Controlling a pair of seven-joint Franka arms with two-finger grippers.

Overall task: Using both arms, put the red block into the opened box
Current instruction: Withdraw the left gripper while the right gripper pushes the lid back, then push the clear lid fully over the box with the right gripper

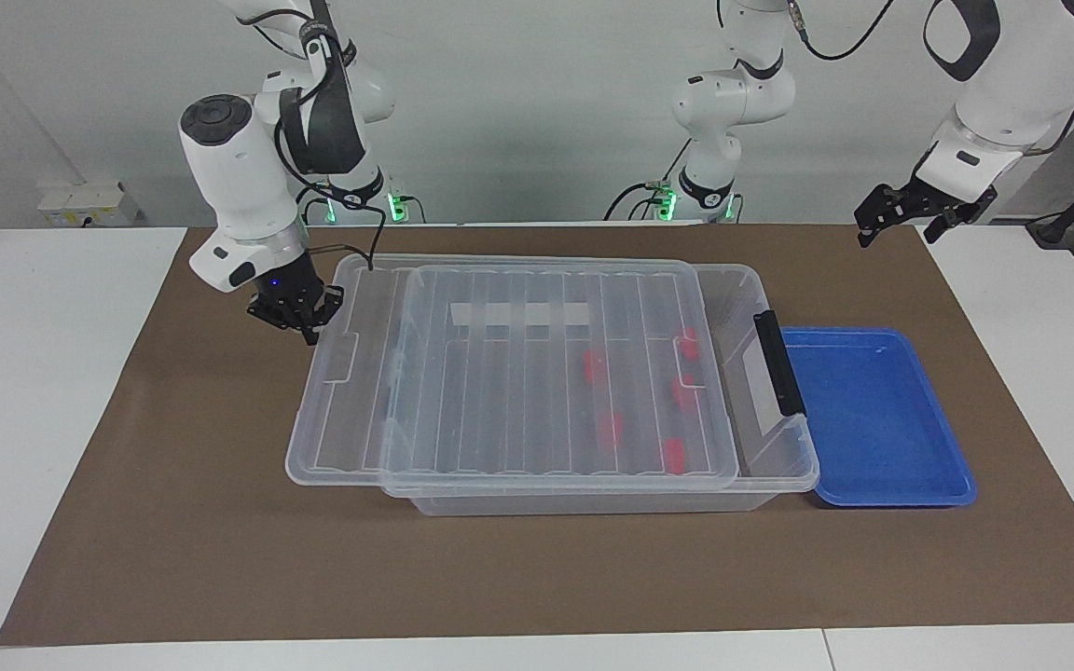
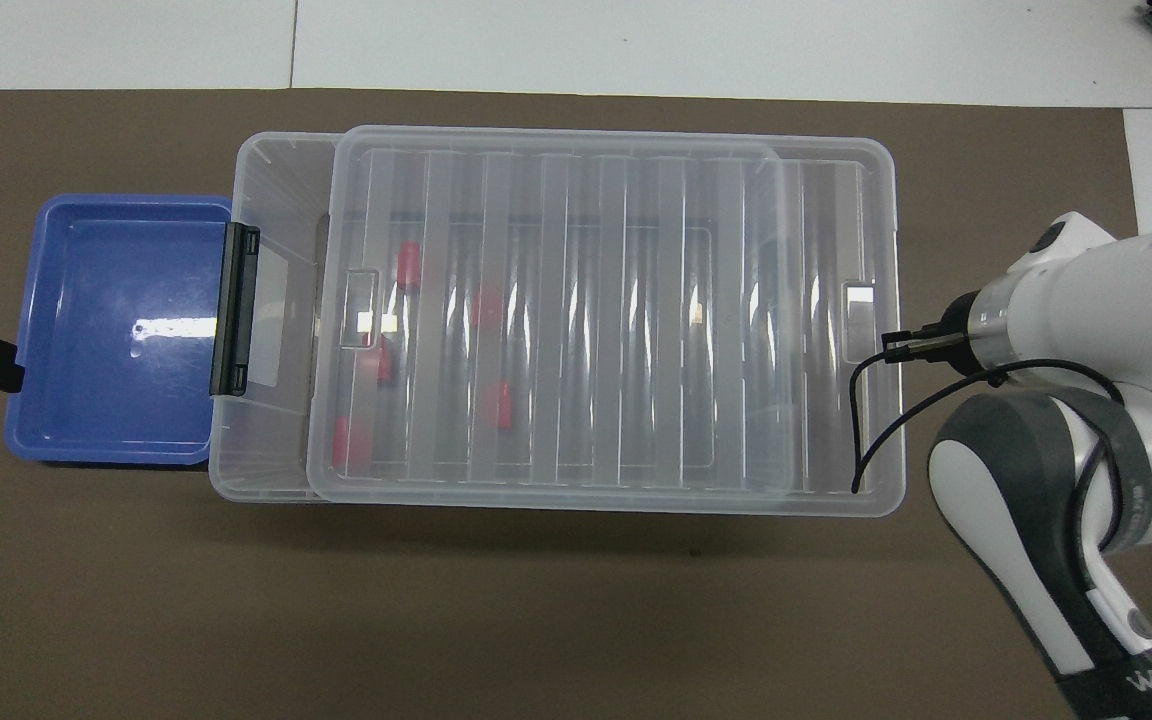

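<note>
The right gripper [image 1: 299,321], fingers pinched together, sits against the end of the ribbed lid [image 1: 509,373], which covers most of the box [image 1: 784,466]. The red blocks [image 1: 598,366] lie inside the box, under the lid, well away from either gripper. The left gripper [image 1: 905,216] hangs raised with fingers spread wide, holding nothing, above the mat past the blue tray [image 1: 873,419].
</note>
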